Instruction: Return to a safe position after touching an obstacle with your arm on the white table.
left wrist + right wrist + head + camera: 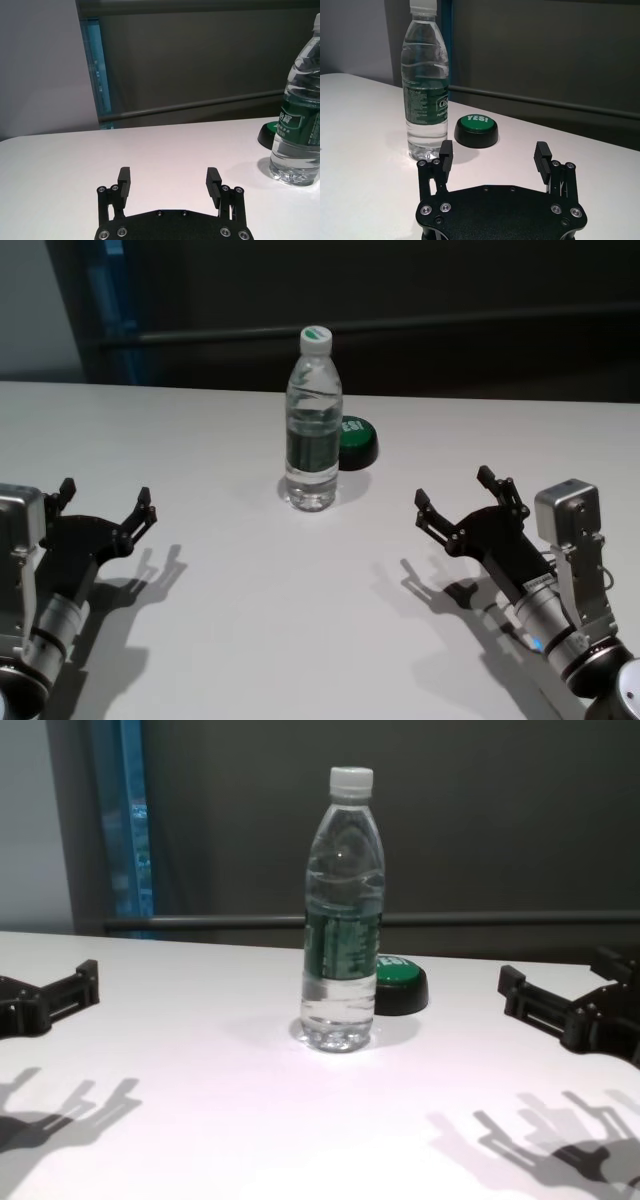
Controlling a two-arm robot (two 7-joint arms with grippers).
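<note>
A tall clear water bottle (313, 425) with a white cap and dark green label stands upright in the middle of the white table (200, 440). It also shows in the chest view (342, 920), the left wrist view (298, 125) and the right wrist view (425, 85). My left gripper (105, 502) is open and empty at the table's near left, well apart from the bottle. My right gripper (455, 495) is open and empty at the near right, also apart from it. Both hover just above the table.
A low black button with a green "YES!" top (356, 440) sits just behind and right of the bottle, close to it; it also shows in the right wrist view (476, 130). A dark wall with a rail runs behind the table's far edge.
</note>
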